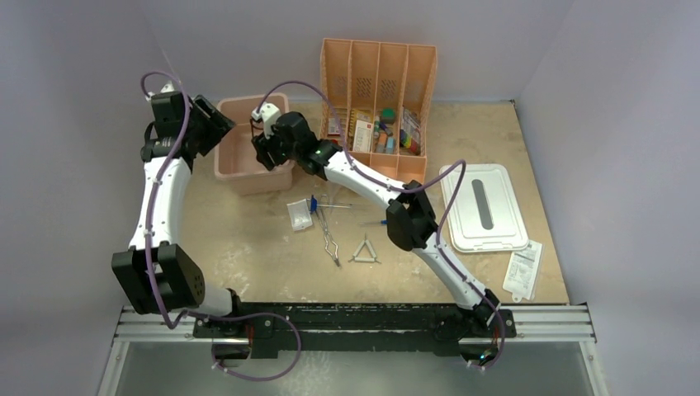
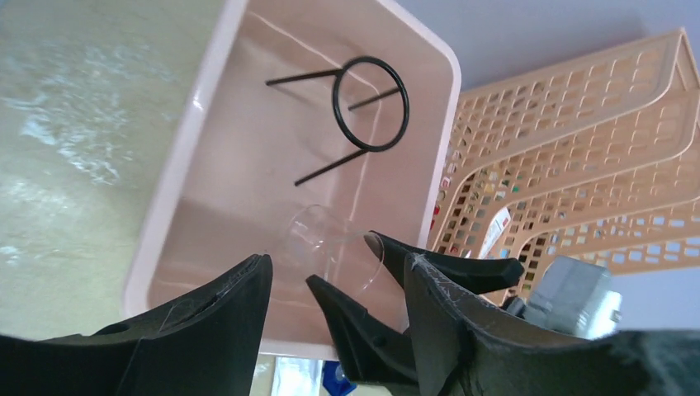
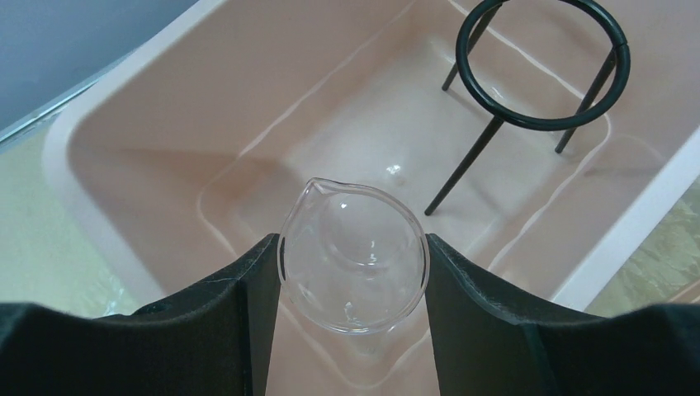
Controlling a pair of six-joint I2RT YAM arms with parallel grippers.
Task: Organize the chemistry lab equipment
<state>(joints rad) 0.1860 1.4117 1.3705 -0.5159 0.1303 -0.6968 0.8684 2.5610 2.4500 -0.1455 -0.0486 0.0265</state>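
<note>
Both jaws stand parted: right jaws grip a clear beaker (image 3: 355, 256) over the pink bin (image 3: 165, 124) (tripod (image 3: 462, 167) inside), left jaws empty.

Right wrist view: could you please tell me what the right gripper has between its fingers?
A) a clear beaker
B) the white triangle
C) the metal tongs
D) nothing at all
A: the right gripper is closed on a clear beaker, one finger against each side, above the pink bin, where the black ring tripod stands.
</note>
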